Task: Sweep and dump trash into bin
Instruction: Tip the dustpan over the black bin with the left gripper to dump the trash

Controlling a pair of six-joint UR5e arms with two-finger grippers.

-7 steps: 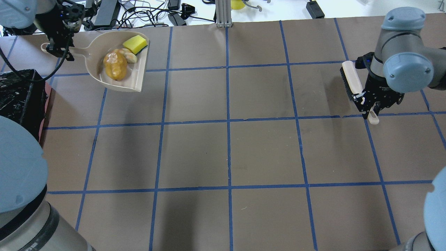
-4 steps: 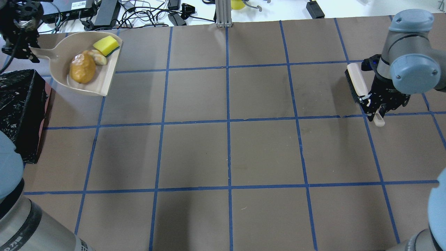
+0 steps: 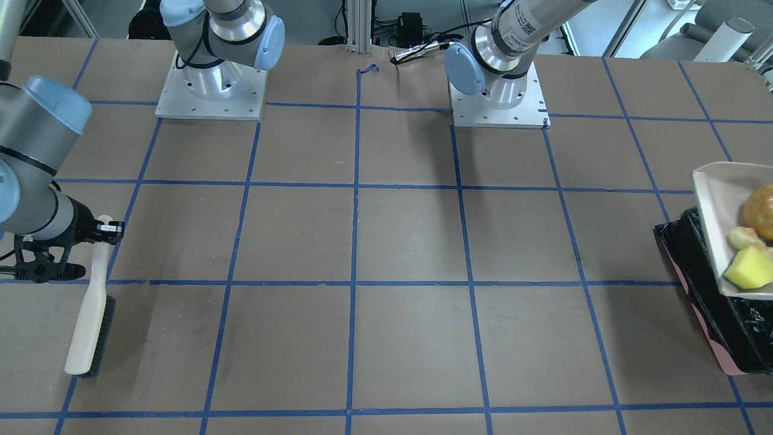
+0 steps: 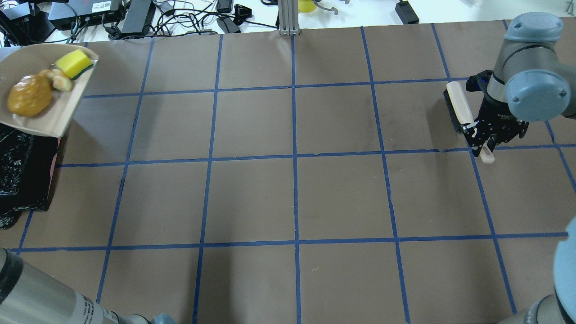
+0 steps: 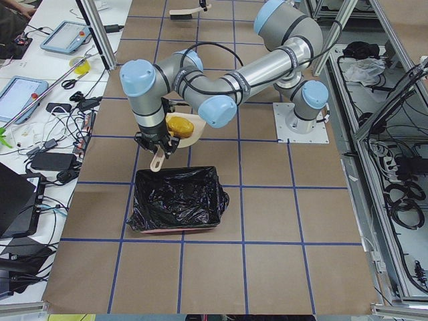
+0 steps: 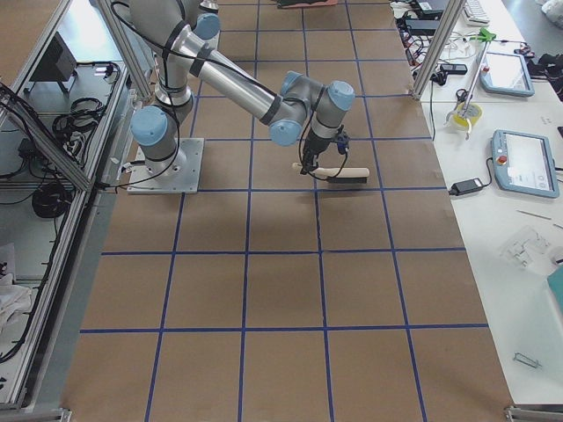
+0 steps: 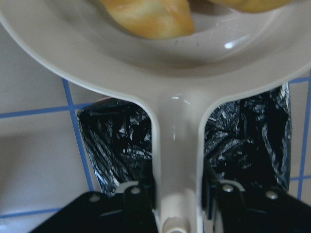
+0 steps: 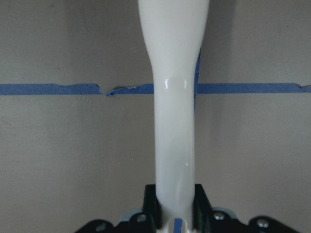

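The left arm (image 3: 495, 54) and right arm (image 3: 232, 21) are silver tubes with pale blue caps (image 3: 270, 42), on square screwed plates (image 3: 181, 109). The left pincer (image 7: 177, 194) and right pincer (image 8: 176, 201) are black. A white code label (image 3: 523, 23) sits at upper right.

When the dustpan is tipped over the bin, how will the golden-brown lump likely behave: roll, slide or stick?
The golden-brown lump looks rounded and glossy, so it would probably roll or slide off the smooth dustpan easily. It is the largest piece there, so it is likely the heaviest.
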